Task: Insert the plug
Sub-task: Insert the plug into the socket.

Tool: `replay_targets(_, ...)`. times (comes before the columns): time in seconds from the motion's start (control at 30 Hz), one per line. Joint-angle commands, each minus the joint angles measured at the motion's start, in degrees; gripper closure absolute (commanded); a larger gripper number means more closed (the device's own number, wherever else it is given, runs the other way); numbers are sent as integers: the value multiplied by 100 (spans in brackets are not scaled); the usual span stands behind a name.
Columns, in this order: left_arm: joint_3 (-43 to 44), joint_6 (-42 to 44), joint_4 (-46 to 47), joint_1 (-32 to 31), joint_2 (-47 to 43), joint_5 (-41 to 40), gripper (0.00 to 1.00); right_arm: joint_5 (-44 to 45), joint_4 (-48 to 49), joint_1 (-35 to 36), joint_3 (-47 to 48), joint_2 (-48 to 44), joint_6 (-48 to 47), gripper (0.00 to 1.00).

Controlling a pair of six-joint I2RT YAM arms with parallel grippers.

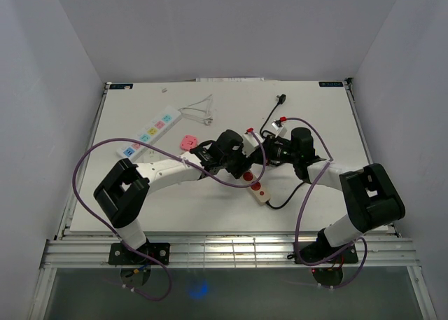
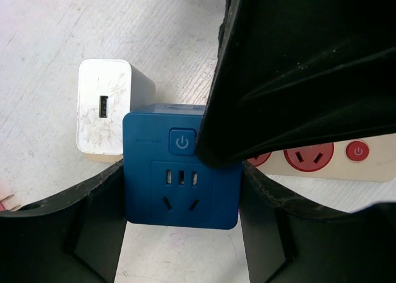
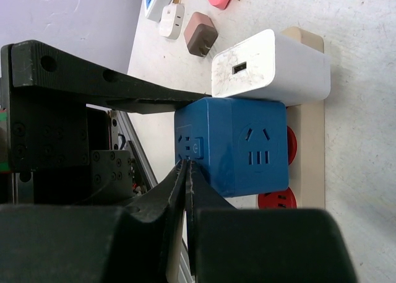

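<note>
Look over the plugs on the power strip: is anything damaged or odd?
The white charger beside the blue cube adapter has a scuffed, scratched face around its USB port, so it looks worn. Nothing else stands out.

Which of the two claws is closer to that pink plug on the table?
Left. The left gripper sits beside the pink plug; the right gripper lies beyond it, farther away.

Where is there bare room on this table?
Bare: the far right, between the black cable and the table's right edge; and the near side left of the beige power strip. Crowded: the centre around the blue cube, and far left by the white power strip and pink plug.
</note>
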Motion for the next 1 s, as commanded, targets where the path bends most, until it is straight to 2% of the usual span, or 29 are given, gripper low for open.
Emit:
replay_targets(0.0,-94,-4,522,51,-235,-71,98,298,-225,-30,52,262,-127,92)
replay_targets(0.43,-297,-30,699,51,-288,-79,88,359,-251,-30,87,421,-162,92)
replay_targets(0.57,-428,-48,839,43,-419,-9,76,377,-251,-38,87,456,-171,92)
replay_targets(0.7,-613,-39,997,51,-578,9,69,386,-260,-30,87,438,-188,92)
replay_targets(0.97,-806,-57,1226,51,-604,26,64,377,-269,-30,79,395,-188,92)
